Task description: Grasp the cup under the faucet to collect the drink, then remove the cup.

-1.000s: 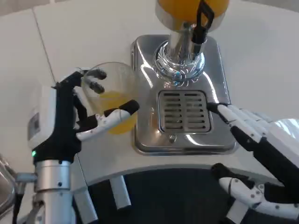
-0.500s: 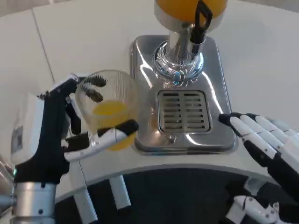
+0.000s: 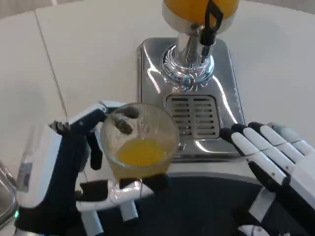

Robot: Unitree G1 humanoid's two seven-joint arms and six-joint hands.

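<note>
Head view: I am looking down on the white table (image 3: 98, 54), and clock directions below are read on this picture.
Cup: the clear plastic cup with orange drink in its bottom (image 3: 140, 147) sits at about 7 o'clock from the chrome dispenser base with its slotted drain grate (image 3: 194, 115), off the grate and over the table's near edge.
Left hand: my left hand (image 3: 81, 167) has the cup in its grip, thumb across the near side at 6 o'clock and fingers round the far side at 10 o'clock; I judge this wrap is there so the thin wall cannot slip.
Why it sits there: drink is already in the cup and it is out from beneath the chrome spout with the black lever (image 3: 206, 27), so I judge the filling is done and the removal is under way.
Cup axis: mouth faces up toward the camera, long axis close to vertical; the liquid looks level, though I cannot tell a slight lean.
Right hand: my right hand (image 3: 275, 157) holds nothing, fingers straight and slightly apart, tips at 9 o'clock just beside the base's right front corner; I cannot tell whether they touch it.
Orange tank (image 3: 202, 7): stands at 12 o'clock above the spout.
</note>
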